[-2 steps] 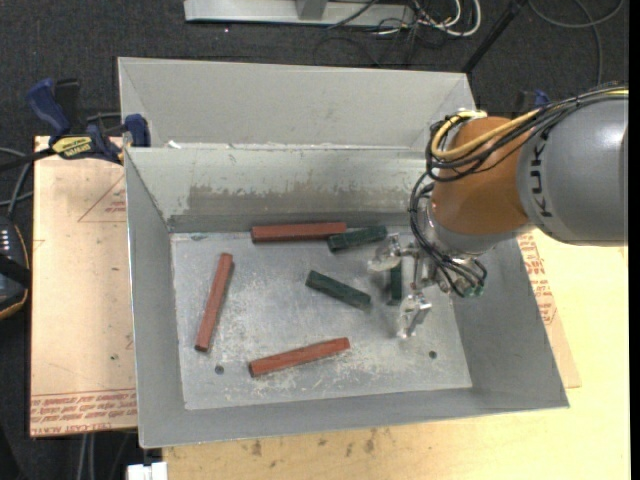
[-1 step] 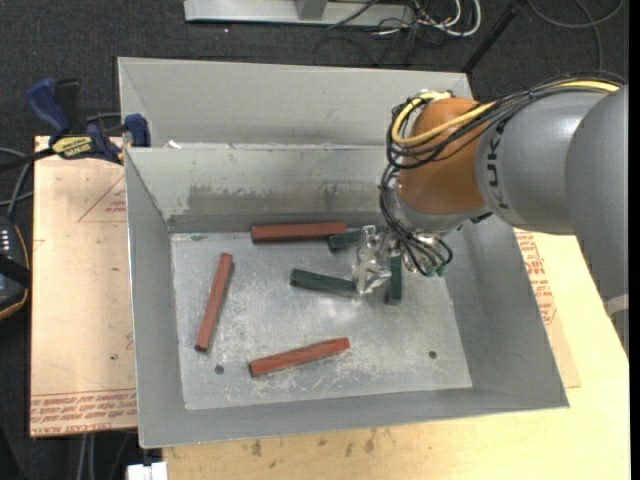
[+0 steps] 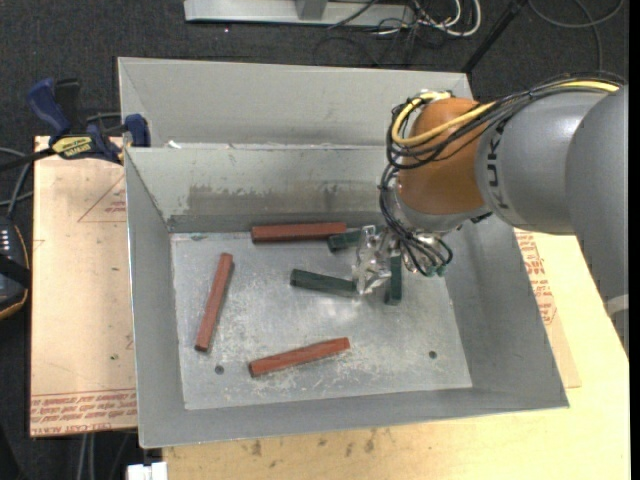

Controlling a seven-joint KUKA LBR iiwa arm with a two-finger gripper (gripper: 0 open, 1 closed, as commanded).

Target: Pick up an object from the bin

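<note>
the gripper (image 3: 374, 268) is low in the bin (image 3: 300, 388), down among dark green sticks; one green stick (image 3: 322, 282) lies flat just left of it in the view, its near end at the gripper, touching or nearly so; a second green stick (image 3: 394, 280) sits close on the gripper's other side; whether the gripper is apart or together i cannot tell; nothing looks lifted, so i judge the grasp and the raise are still to do; two red-brown sticks (image 3: 299, 356) lie well apart from the gripper, further left, and a third, at the back, has its right end close to the gripper.

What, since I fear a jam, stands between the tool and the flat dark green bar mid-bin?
Nothing visible does. The tool sits at one end of the dark green bar; no other piece lies between.
</note>
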